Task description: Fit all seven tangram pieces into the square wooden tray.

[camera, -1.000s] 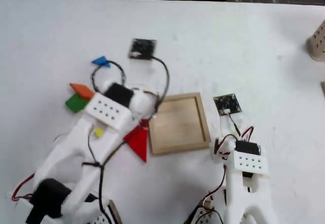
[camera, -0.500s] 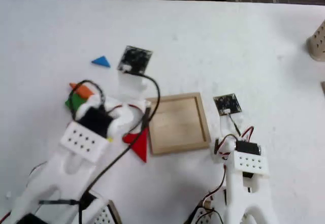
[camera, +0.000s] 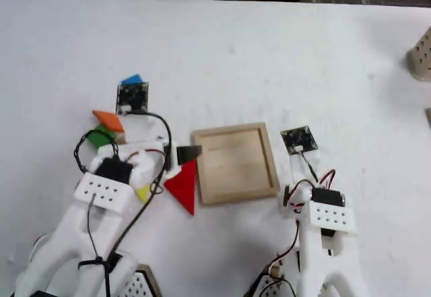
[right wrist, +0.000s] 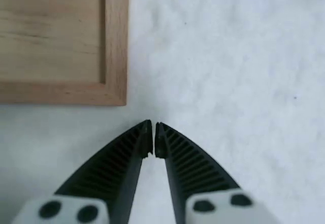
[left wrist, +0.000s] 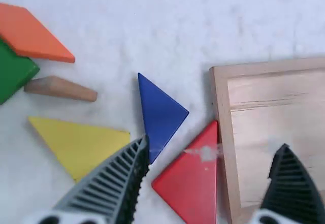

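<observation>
Left hand [left wrist: 210, 155], spread wide and holding nothing, hangs over the spot where the red triangle [left wrist: 190, 183] meets the outer wall of the square wooden tray [camera: 272, 162]. In the high view the tray sits just below the middle of the frame with nothing in it, and the red triangle lies along its left side. 1 finger is above the edge of a blue triangle [left wrist: 160, 113] that lies just beside the red one; the other finger is above the tray's floor. A yellow triangle [left wrist: 81, 142], a tan wooden piece [left wrist: 60, 88], a green piece [left wrist: 12, 71] and an orange parallelogram [left wrist: 30, 33] lie farther left on the white table [camera: 303, 54]. A second blue piece [camera: 133, 79] shows in the upper left, partly behind the arm's camera board [camera: 132, 97]. All 7 pieces are outside the tray.

Right hand [right wrist: 153, 132], pressed together on nothing, sits near the tray's lower right corner.

Likely risks: if the left hand drops straight down, 1 finger would land on the tray's rim or floor and shove the tray instead of gripping. The pieces look thin and flat, so fingers may slide over them. Red and blue lie so close that a closing grip could catch 2 pieces or knock 1 aside. A loose cable [camera: 170, 142] on the left arm hangs near the yellow triangle and could drag it.
</observation>
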Controlling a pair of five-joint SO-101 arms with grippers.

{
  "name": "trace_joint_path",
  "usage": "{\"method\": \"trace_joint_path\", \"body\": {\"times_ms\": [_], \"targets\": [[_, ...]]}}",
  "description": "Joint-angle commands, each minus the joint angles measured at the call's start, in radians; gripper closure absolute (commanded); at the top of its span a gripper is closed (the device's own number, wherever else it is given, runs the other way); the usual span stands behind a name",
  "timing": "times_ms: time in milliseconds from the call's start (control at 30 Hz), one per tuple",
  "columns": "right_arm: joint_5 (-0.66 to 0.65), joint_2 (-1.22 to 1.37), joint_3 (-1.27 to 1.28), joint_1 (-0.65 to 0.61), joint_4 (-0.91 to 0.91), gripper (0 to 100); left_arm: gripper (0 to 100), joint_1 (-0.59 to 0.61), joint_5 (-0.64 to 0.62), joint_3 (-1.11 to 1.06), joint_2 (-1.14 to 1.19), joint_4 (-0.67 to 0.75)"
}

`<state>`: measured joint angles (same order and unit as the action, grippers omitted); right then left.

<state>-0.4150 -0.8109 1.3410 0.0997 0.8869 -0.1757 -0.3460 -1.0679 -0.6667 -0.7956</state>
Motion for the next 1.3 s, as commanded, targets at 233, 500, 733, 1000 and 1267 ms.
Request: {"method": "trace_joint_path", "body": {"times_ms": [233,500,733,1000,1267], "targets": [[-0.011,-0.025,-0.008,-0.008,-0.013,98.1,63,0.073,-0.043,0.261,0.398,-0.066],[-0.011,-0.025,-0.008,-0.008,-0.013,98.1,63,0.096,-0.046,0.551,0.753,-0.199],[-0.011,-0.025,-0.008,-0.008,-0.013,98.1,63,0.097,-0.080,0.740,0.958,-0.298],[-0.011,-0.025,-0.008,-0.008,-0.013,98.1,63,0.097,-0.080,0.783,1.004,-0.396],[-0.011,-0.025,-0.008,-0.008,-0.013,98.1,78,0.099,-0.077,0.784,1.006,-0.408]]}}
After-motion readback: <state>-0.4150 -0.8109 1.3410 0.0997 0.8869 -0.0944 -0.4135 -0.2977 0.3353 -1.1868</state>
